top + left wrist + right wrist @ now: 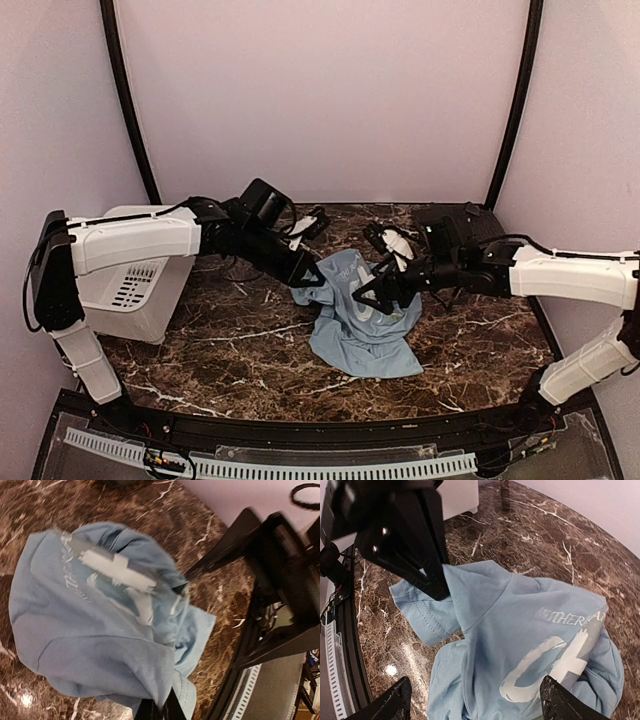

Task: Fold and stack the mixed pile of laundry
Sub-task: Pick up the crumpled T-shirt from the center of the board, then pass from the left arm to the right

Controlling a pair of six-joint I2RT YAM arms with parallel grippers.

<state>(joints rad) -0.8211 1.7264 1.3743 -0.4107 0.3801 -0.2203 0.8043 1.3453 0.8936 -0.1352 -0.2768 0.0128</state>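
Right gripper [477, 702] spread open, empty, hovering just above print of light blue T-shirt [520, 620], crumpled at middle of table [480, 350]; left gripper [305, 273] clamped on its far-left sleeve; long axis slanting from that pinch toward near right.

On my feeds I count two grippers: one left gripper [308, 275] and one right gripper [372, 298]. Of garments I can make out for certain just one, a light blue T-shirt [360, 330]. Besides that I count one white bin [135, 285] and one brown marble table [240, 350].
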